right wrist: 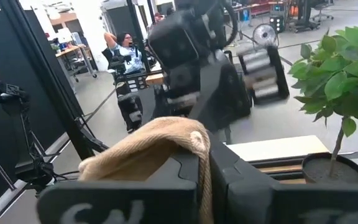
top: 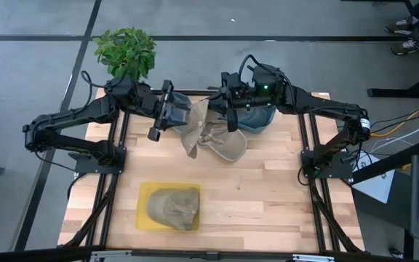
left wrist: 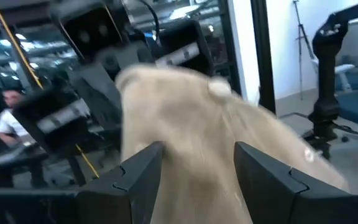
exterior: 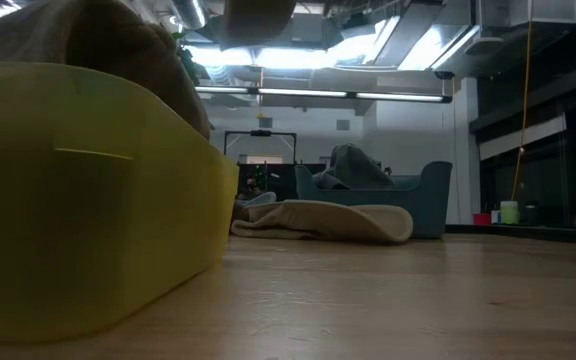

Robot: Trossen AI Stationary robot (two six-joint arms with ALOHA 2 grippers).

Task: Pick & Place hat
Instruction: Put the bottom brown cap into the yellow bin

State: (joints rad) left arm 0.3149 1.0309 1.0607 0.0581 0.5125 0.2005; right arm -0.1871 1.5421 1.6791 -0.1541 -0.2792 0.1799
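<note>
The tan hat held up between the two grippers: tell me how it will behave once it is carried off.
The tan hat is probably floppy: its brim hangs in folds below the right gripper, which is shut on it. It likely weighs little, since a pinch of fabric holds it. It may swing or slip, as the left gripper stands open around the cloth.

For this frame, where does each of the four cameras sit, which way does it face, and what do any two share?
High: overhead, straight down; both arms, tan hat held up between them.
Low: table height, level across; yellow bin, blue bin; no arm.
Left wrist: past left claw, jaws apart around hat.
Right wrist: past right claw, shut on hat; plant.
Shared: both wrist views show the hat.
</note>
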